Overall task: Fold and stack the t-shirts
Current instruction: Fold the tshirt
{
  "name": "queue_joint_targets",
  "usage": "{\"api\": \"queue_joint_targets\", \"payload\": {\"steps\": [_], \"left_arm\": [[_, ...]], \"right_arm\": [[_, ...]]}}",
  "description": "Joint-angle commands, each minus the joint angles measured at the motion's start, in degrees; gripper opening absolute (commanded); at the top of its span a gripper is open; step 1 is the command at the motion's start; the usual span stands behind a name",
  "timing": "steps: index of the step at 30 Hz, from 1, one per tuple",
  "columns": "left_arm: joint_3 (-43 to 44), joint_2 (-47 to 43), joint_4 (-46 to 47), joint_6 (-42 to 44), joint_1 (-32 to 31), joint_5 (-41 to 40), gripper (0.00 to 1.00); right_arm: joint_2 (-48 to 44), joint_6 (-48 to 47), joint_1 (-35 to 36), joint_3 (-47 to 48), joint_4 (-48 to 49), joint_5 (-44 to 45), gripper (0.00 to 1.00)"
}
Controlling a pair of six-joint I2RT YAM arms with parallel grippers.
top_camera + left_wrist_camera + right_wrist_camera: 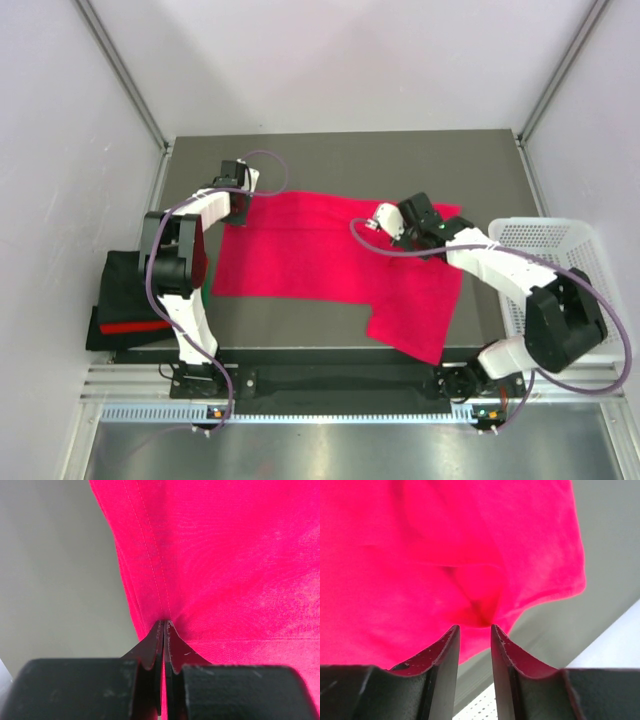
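Magenta t-shirt (300, 262) on table (400, 160), basket (548, 236) beside

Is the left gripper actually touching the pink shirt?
Touching. The left wrist view shows the left gripper shut on the stitched edge of the shirt, the cloth pinched between its tips.

Left arm (185, 300) hides part of folded pile (120, 295); right arm (500, 262), the basket (555, 238).

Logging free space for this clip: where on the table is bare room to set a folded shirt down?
The far strip of the grey table, behind the spread magenta-red t-shirt, is bare, as is the near strip in front of its left half. Crowded: left edge by the folded black-and-red pile, right edge by the white mesh basket.
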Motion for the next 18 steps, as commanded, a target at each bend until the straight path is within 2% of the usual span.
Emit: {"api": "queue_joint_targets", "payload": {"steps": [1, 5, 8, 12, 18], "left_arm": [[-0.6, -0.2, -0.1, 0.2, 0.2, 0.5, 0.00], [-0.1, 0.8, -0.6, 0.1, 0.2, 0.6, 0.00], [-0.2, 0.2, -0.6, 0.1, 0.2, 0.7, 0.00], [-0.5, 0.1, -0.5, 0.3, 0.2, 0.4, 0.00], [-0.3, 0.3, -0.5, 0.4, 0.2, 0.5, 0.00]], "right_arm": [[3.6, -0.4, -5.6, 5.0, 5.1, 0.5, 0.32], [14.2, -0.3, -14.7, 13.5, 3.1, -4.3, 0.31], [19.0, 0.6, -18.2, 18.8, -0.4, -10.7, 0.32], [22.7, 0.8, -21.3, 24.5, -7.9, -27.4, 0.36], [24.8, 0.4, -22.1, 26.4, -12.0, -32.5, 0.38]]}}
